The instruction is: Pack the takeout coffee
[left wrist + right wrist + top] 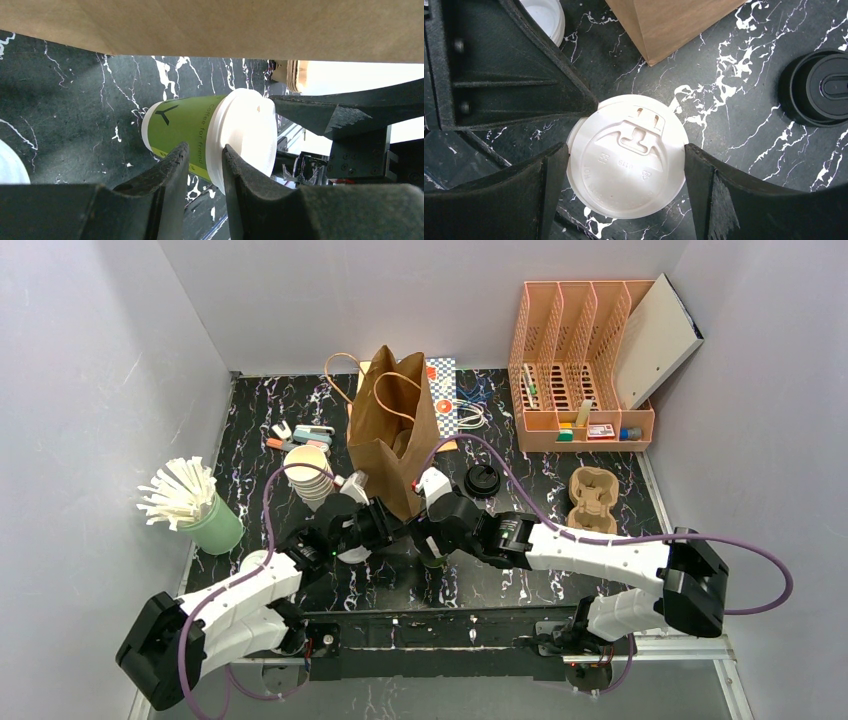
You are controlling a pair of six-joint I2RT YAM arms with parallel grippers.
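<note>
Two claws crowded one green cup [185,125], which stood upright on the bench [734,120] about midway along its near edge, just in front of the brown paper bag [385,440]. Right claw [626,150], spread wide, clasped the cup's white lid [626,170] from both sides. Left claw [204,155], fingers narrowly apart, sat at the lid's rim; pinching or merely touching, I couldn't tell. Black lid [824,87] lay just right of the bag.

green cup [185,125], black Y-shaped logo near its base, dark lettering along its side reading "coffee for frien", end cut off, white lid [626,162], embossed marks too faint to read
</note>
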